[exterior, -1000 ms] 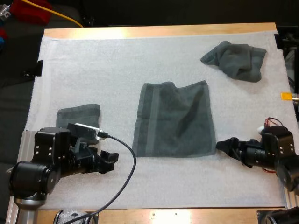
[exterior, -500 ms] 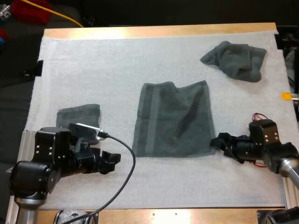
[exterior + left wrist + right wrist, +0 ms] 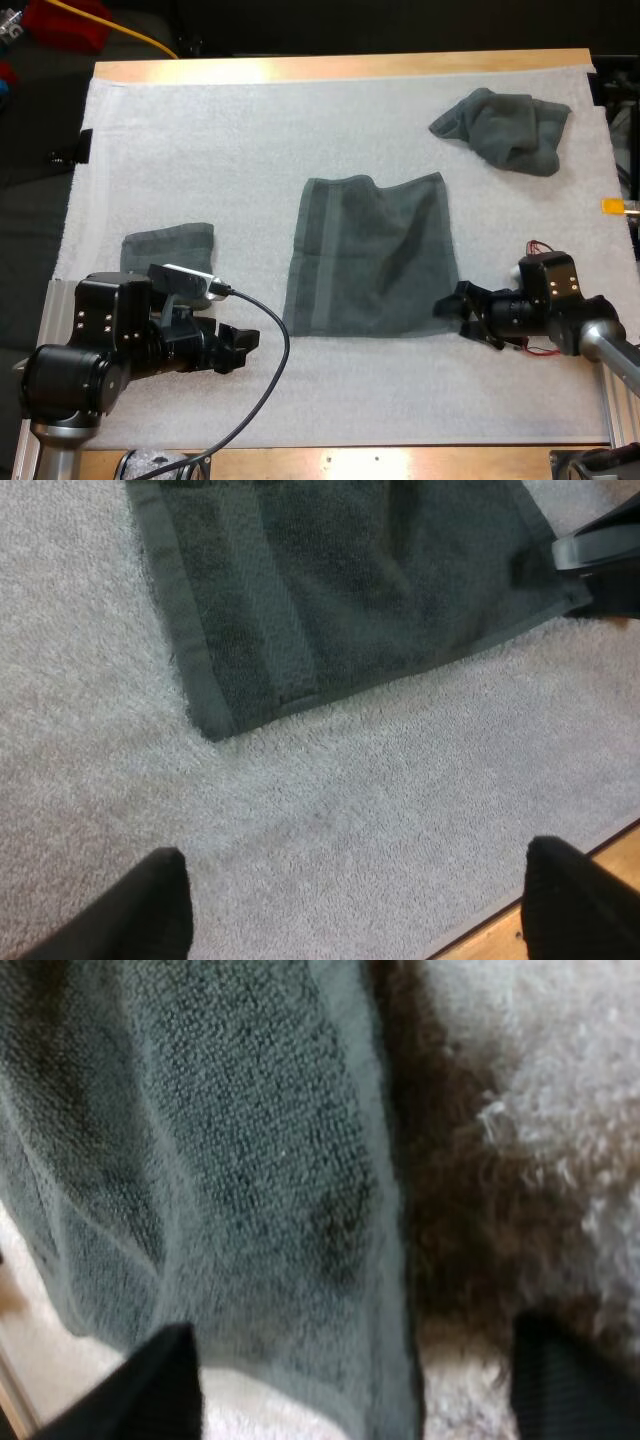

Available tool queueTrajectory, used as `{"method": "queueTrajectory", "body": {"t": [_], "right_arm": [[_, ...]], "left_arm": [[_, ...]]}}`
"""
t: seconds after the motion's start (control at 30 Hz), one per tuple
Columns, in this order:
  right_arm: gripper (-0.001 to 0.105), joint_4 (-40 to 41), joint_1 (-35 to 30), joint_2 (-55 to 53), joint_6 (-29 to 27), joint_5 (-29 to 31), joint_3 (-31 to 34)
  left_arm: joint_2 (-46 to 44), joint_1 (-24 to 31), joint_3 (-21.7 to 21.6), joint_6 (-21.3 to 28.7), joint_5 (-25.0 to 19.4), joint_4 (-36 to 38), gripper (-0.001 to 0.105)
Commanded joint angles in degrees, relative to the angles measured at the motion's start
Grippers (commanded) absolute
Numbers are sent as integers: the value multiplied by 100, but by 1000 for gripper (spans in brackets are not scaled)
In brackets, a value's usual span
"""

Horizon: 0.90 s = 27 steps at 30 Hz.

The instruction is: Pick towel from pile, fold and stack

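The spread towel [image 3: 372,255] lies flat mid-frame, my right gripper [image 3: 448,312], fingers apart, astride its lower-right corner, likely to pinch it for folding, my left gripper [image 3: 243,342] also agape at lower left

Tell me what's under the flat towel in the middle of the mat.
The flat towel lies on the white mat, which shows all around it. Nothing sticks out; whatever the cloth covers is hidden.

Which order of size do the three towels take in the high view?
1. spread towel, mid-mat
2. crumpled towel, far right
3. folded towel
The left arm covers part of it, so the last two are unsure.
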Motion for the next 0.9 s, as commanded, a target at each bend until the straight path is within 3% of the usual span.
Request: {"method": "queueTrajectory", "body": {"t": [0.0,0.17,0.3,0.53,0.73,0.87], "right_arm": [[51,-62,-5,29,31,-80,0],[19,-61,-5,38,61,30,0],[0,-61,-5,38,61,63,0],[0,-29,-5,26,26,46,0],[0,381,-5,-197,-426,174,0],[0,931,-5,-462,-794,507,0]], "left_arm": [[0,1,6,-3,40,-13,66],[0,1,6,-3,40,-80,66],[0,1,6,-3,40,-333,66],[0,1,21,-3,40,-491,66],[145,1,112,-206,77,-536,66],[416,1,310,-307,375,-722,66]]}}
